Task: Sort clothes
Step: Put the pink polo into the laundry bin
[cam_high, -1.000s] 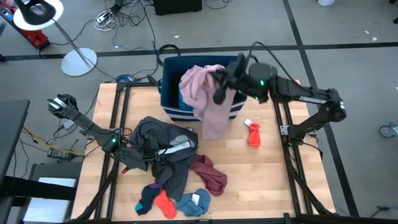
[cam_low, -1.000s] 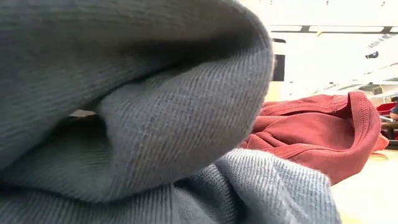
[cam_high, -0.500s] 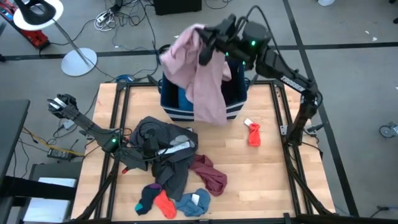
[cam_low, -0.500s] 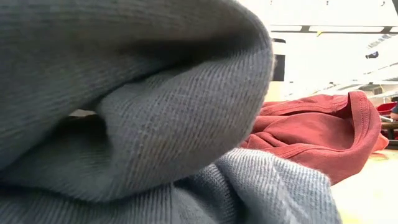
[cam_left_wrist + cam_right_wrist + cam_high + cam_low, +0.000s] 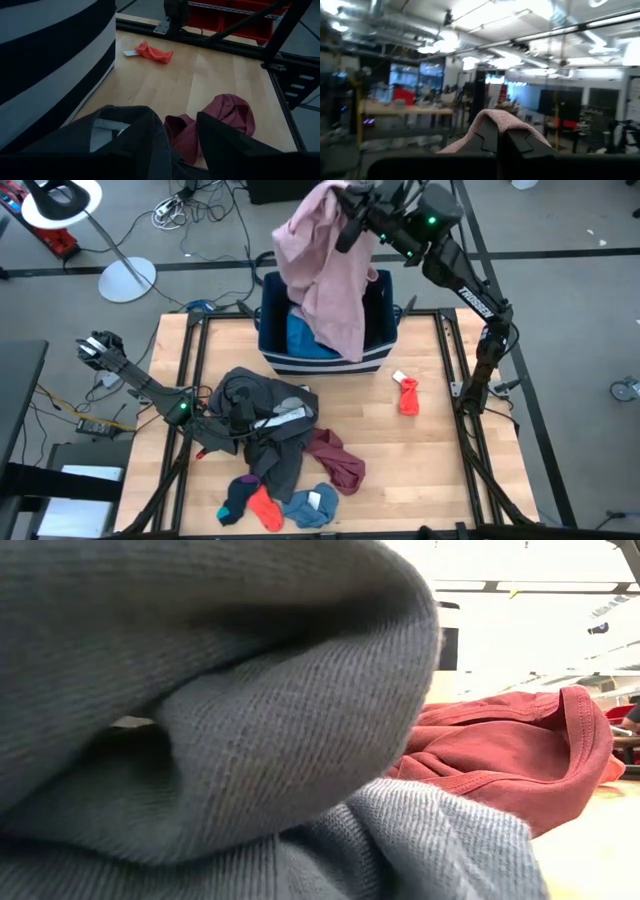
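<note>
My right gripper (image 5: 350,215) is high above the far edge of the table, shut on a pale pink garment (image 5: 325,280) that hangs over the blue striped bin (image 5: 385,295). A bright blue garment (image 5: 303,340) lies in the bin. My left gripper (image 5: 236,414) rests open in a pile of dark grey clothes (image 5: 265,425) at mid table. A maroon garment (image 5: 337,460) lies beside the pile and an orange-red sock (image 5: 408,396) lies to the right. Small socks (image 5: 265,506) lie near the front edge. My right gripper pinches a bunched fold (image 5: 495,119) near the top of the pink garment, which drapes over the shut fingertips (image 5: 485,137). The garment hangs slack below, clear of the table, its lower end (image 5: 345,345) over the bin. My left gripper has the dark grey garment (image 5: 125,135) lying over one finger; I see nothing pinched.
The bin's striped wall (image 5: 50,60) stands close beside my left gripper. In the low view, grey-teal cloth (image 5: 200,720) fills most of the picture, with a red garment (image 5: 510,760) behind it. Bare wood lies at the table's right (image 5: 420,470).
My right gripper has risen and swung toward the far edge, tipping its fingers upward, still shut on the pink garment. The garment, whose lower end hung over the bin's front wall, has been lifted and now hangs above the bin.
</note>
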`<state>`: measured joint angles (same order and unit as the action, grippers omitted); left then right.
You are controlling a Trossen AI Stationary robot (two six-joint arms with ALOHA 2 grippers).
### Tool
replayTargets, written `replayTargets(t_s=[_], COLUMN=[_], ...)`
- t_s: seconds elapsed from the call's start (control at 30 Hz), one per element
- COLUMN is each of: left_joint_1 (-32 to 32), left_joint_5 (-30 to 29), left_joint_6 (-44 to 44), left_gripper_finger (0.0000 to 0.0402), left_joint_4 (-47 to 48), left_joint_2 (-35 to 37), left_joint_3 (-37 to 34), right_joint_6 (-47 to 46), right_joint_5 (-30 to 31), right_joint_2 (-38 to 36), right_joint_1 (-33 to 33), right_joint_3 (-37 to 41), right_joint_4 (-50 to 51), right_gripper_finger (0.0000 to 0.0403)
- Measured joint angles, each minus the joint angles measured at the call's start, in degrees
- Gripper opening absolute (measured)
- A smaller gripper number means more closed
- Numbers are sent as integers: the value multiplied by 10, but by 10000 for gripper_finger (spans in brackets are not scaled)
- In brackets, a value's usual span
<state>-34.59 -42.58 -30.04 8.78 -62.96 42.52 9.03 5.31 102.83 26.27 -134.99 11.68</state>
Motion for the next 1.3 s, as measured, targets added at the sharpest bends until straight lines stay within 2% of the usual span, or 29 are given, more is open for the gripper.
replayTargets(t_s=[0.1,0.3,0.47,0.63,0.83,0.97,1.3], left_joint_1=[0,0,0,0,0,0,0], left_joint_5=[0,0,0,0,2,2,3], left_joint_6=[-1,-5,-7,-17,-19,-19,-19], left_gripper_finger=[157,157,157,157,157,157,157], left_joint_4=[0,0,-1,-2,-1,-1,3], left_joint_2=[0,0,0,0,0,0,0], left_joint_3=[0,0,0,0,0,0,0], right_joint_6=[-1,-27,-73,-80,-80,-102,-239], right_joint_5=[-11,-1,1,-6,-10,-45,-106], right_joint_2=[0,1,1,1,23,60,178], right_joint_1=[-5,-13,-18,-18,-17,-9,22], right_joint_3=[0,6,59,150,253,275,274], right_joint_4=[84,363,498,493,405,376,403], right_gripper_finger=[0,0,0,0,0,0,0])
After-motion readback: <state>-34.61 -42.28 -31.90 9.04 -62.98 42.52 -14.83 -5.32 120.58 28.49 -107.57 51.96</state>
